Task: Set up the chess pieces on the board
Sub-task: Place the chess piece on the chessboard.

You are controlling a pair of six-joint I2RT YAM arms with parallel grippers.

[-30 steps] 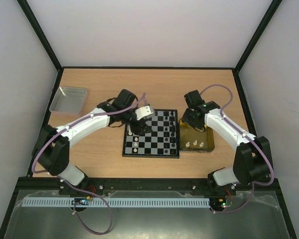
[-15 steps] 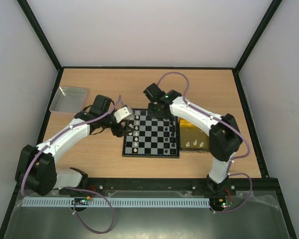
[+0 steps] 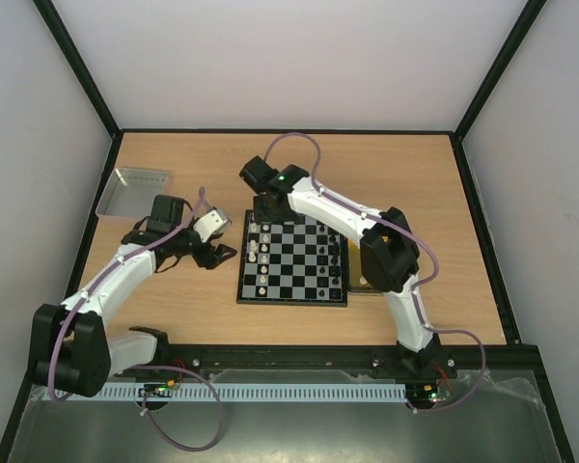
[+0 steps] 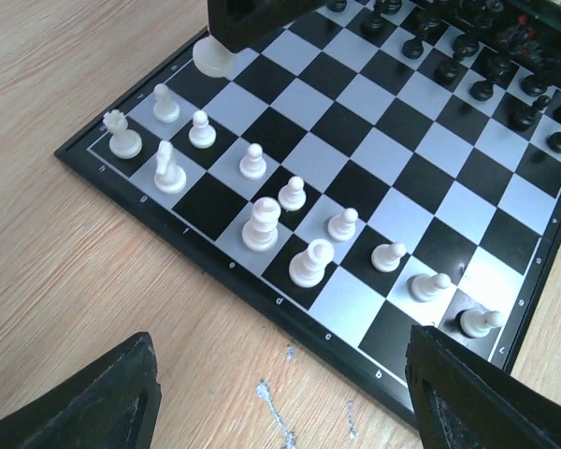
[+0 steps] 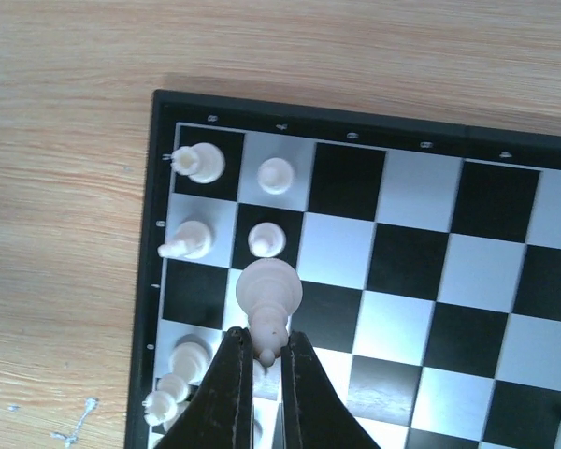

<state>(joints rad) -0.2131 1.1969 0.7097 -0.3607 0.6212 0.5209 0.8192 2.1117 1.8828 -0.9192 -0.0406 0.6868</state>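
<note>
wooden table [image 3: 299, 164] fills the overhead view, with the board [image 3: 299, 280] lying at its centre. white pieces [image 3: 259, 253] line the board's left edge and black pieces [image 3: 340, 260] its right edge. the left gripper [image 3: 217, 255] sits over bare wood just left of the board, clear of it. the right gripper [image 3: 264, 216] hangs over the board's upper left corner. a grey metal tray [image 3: 133, 190] rests at the table's left edge, well apart from the board.

from the left wrist, the left gripper [image 4: 280, 374] has its fingers [image 4: 103, 402] spread wide in the bottom corners, holding nothing. the board [image 4: 374, 140] runs diagonally across the frame, with white pieces [image 4: 262, 224] in two rows along its near edge and black pieces [image 4: 477, 65] at the upper right. at the top, the right gripper [image 4: 229, 33] holds a white piece [image 4: 212, 56] over the board.

from the right wrist, the right gripper [image 5: 266, 360] is clamped on the white piece [image 5: 269, 299], pinched by its top, above the board [image 5: 421, 243] near its left edge. whether its base touches the square cannot be told. other white pieces [image 5: 198, 162] stand in the upper left squares.
</note>
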